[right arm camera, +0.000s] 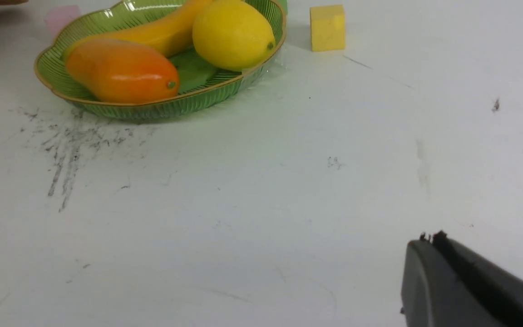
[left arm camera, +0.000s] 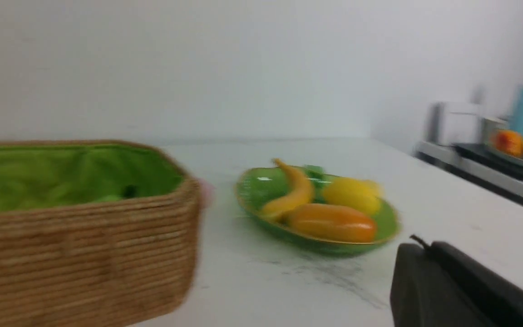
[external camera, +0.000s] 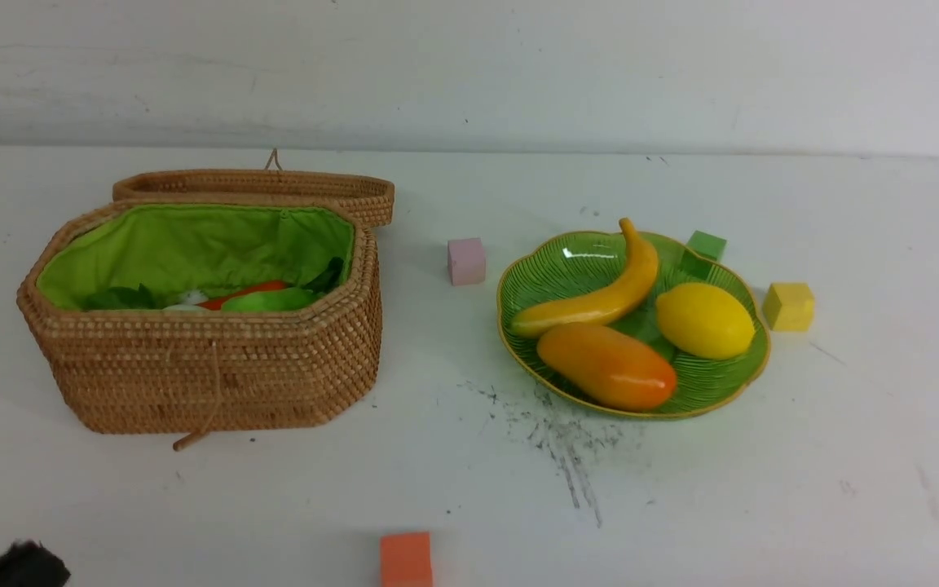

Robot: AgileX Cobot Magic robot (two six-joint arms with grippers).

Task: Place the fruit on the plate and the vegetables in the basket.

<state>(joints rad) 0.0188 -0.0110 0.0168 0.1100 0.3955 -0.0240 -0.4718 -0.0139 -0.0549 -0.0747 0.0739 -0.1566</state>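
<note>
Two pincers, and I see little of either: the left pincer shows as a dark tip at the lower right of its wrist frame, the right pincer likewise at the lower right of its own. Both read as clenched and empty, touching nothing, hanging well apart from the goods.

Risk, as I judge it, lies in any further motion. The left wrist frame is blurred, so that arm may be swinging; a careless sweep could clip the basket or nudge the plate and roll the fruit off.

Outward from there: the banana, lemon and mango all lie on the plate, right of centre in the front frame. The basket sits at the left, lid back, with the carrot, a green gourd and a white bit of radish showing low inside. Sorting looks done. Cubes lie scattered about the surface.
</note>
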